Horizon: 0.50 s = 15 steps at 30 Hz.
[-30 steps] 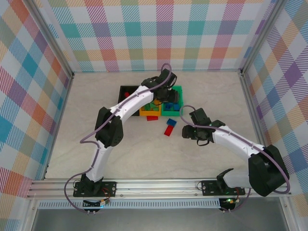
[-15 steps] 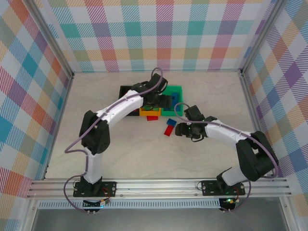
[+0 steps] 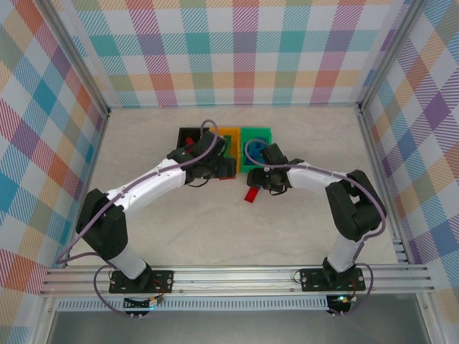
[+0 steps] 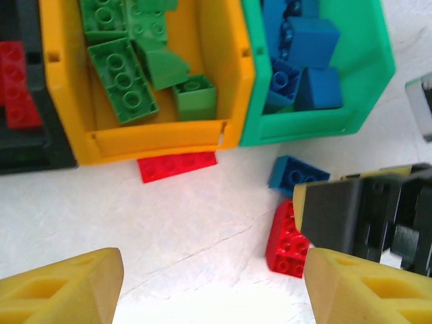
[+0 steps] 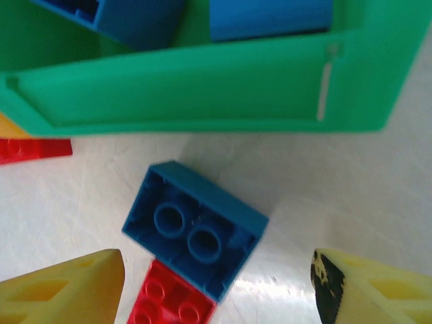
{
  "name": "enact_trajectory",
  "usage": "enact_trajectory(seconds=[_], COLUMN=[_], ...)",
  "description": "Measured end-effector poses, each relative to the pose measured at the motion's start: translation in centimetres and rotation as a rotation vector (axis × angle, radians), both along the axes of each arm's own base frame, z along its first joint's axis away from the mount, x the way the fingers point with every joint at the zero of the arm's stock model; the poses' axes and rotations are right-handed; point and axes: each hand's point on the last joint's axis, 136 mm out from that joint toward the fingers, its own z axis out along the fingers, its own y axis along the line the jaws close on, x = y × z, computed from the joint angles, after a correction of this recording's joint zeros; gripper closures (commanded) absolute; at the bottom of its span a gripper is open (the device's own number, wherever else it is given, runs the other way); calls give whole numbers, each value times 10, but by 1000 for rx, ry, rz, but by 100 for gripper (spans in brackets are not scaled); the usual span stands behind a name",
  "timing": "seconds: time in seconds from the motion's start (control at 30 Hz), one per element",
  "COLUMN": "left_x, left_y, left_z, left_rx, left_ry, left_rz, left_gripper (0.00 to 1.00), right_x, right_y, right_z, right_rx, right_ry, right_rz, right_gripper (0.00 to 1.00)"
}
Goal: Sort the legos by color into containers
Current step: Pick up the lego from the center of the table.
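Three joined containers stand at mid-table: a black one [image 4: 30, 152] holding a red lego [image 4: 17, 84], an orange-yellow one [image 4: 162, 138] with green legos [image 4: 121, 81], and a green one [image 4: 310, 125] with blue legos [image 4: 310, 40]. On the table before them lie a flat red lego [image 4: 177, 166], an upside-down blue lego [image 5: 196, 229] and a rectangular red lego [image 5: 172, 300]. My right gripper [image 5: 216, 290] hangs open just above the blue lego, a finger on either side. My left gripper [image 4: 216, 290] is open over bare table in front of the orange-yellow container, holding nothing.
In the top view the two grippers, left [image 3: 217, 168] and right [image 3: 262, 179], sit close together in front of the bins [image 3: 258, 130]. The rectangular red lego [image 3: 251, 194] lies just nearer. Metal frame posts and checkered walls ring the pale table.
My left gripper pulled back from over the bins to the table in front and opened. My right gripper moved left and forward over the loose blue and red legos and opened wider.
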Motion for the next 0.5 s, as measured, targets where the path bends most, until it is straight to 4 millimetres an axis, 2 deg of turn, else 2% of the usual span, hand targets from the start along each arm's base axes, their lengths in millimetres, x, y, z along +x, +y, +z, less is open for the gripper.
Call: enact_trajectory(seconds=[0.33, 0.5], left_x=[-11, -17], left_y=[21, 29], left_z=[18, 10], left_rx=[2, 24], left_ry=[-60, -49], left_rz=[36, 44], left_gripper=[29, 29], right_x=[23, 25], right_y=[23, 24], right_z=[-11, -13], right_rx=[-72, -114], right_ry=[-17, -28], right_rz=[-6, -8], right_gripper=[26, 44])
